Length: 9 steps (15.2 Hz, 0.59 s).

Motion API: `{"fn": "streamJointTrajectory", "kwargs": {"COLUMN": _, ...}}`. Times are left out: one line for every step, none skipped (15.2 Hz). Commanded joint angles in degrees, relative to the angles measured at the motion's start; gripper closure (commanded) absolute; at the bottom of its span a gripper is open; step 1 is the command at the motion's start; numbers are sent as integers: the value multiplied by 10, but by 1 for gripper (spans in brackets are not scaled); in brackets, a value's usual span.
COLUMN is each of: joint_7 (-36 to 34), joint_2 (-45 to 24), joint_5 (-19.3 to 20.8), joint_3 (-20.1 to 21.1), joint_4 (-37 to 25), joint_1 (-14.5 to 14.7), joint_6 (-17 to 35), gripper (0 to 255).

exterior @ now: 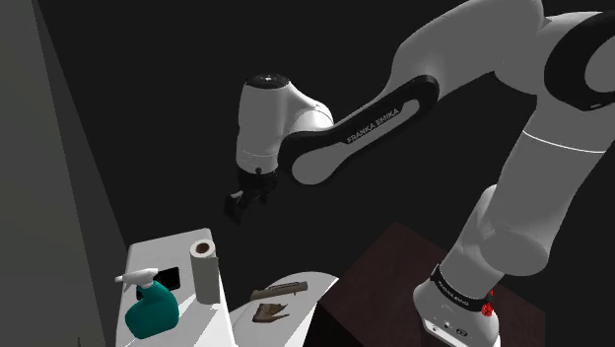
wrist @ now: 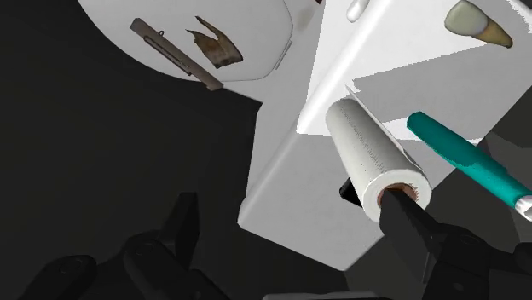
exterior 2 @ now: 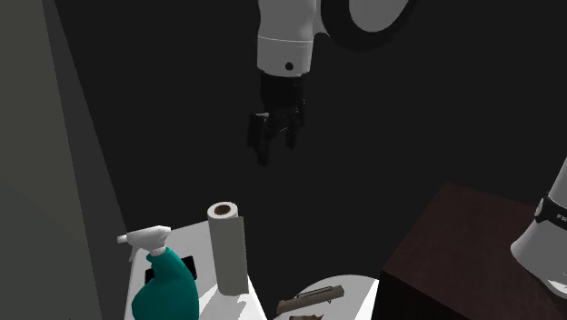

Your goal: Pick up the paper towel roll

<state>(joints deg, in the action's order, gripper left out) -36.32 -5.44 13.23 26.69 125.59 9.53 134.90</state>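
Note:
The paper towel roll [exterior: 204, 268] [exterior 2: 225, 247] stands upright on a white counter [exterior: 163, 251], pale with a brown core. In the wrist view the roll [wrist: 375, 158] lies just ahead of the right-hand finger, its core end facing the camera. My black gripper [exterior: 239, 205] [exterior 2: 273, 145] [wrist: 288, 204] hangs in the air well above the roll and slightly toward the shoulder view's right. Its fingers stand apart and nothing is between them.
A teal spray bottle [exterior: 150, 306] [exterior 2: 164, 282] [wrist: 465, 158] stands close beside the roll, with a small black object [exterior: 170, 277] between them. Brown utensil-like pieces [exterior: 279, 290] [wrist: 175, 53] lie on a white round surface. A grey wall [exterior: 49, 197] is on the left, the dark brown stand [exterior: 384, 286] on the right.

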Motion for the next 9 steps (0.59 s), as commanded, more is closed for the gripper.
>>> {"fn": "streamJointTrajectory", "kwargs": {"joint_7": -36, "joint_2": -54, "joint_5": 35, "joint_3": 2, "joint_4": -39, "joint_1": 14, "joint_6": 3, "gripper": 0}}
{"fn": "streamJointTrajectory", "kwargs": {"joint_7": -51, "joint_2": -76, "joint_5": 49, "joint_3": 1, "joint_4": -56, "joint_1": 23, "joint_6": 4, "gripper": 0}}
{"fn": "streamJointTrajectory", "kwargs": {"joint_7": -65, "joint_2": -98, "joint_5": 62, "joint_3": -1, "joint_4": -73, "joint_1": 33, "joint_6": 4, "gripper": 0}}
{"fn": "streamJointTrajectory", "kwargs": {"joint_7": -77, "joint_2": -120, "joint_5": 75, "joint_3": -4, "joint_4": -91, "joint_1": 42, "joint_6": 4, "gripper": 0}}
{"fn": "streamJointTrajectory", "kwargs": {"joint_7": -89, "joint_2": -142, "joint_5": 86, "joint_3": -7, "joint_4": -109, "joint_1": 53, "joint_6": 3, "gripper": 0}}
{"fn": "streamJointTrajectory", "kwargs": {"joint_7": -99, "joint_2": -164, "joint_5": 97, "joint_3": -10, "joint_4": -129, "joint_1": 63, "joint_6": 2, "gripper": 0}}
{"fn": "streamJointTrajectory", "kwargs": {"joint_7": -109, "joint_2": -186, "joint_5": 107, "joint_3": -14, "joint_4": -148, "joint_1": 74, "joint_6": 0, "gripper": 0}}
{"fn": "streamJointTrajectory", "kwargs": {"joint_7": -118, "joint_2": -207, "joint_5": 116, "joint_3": -17, "joint_4": -169, "joint_1": 85, "joint_6": -2, "gripper": 0}}
{"fn": "streamJointTrajectory", "kwargs": {"joint_7": -125, "joint_2": -227, "joint_5": 123, "joint_3": -21, "joint_4": -189, "joint_1": 96, "joint_6": -4, "gripper": 0}}
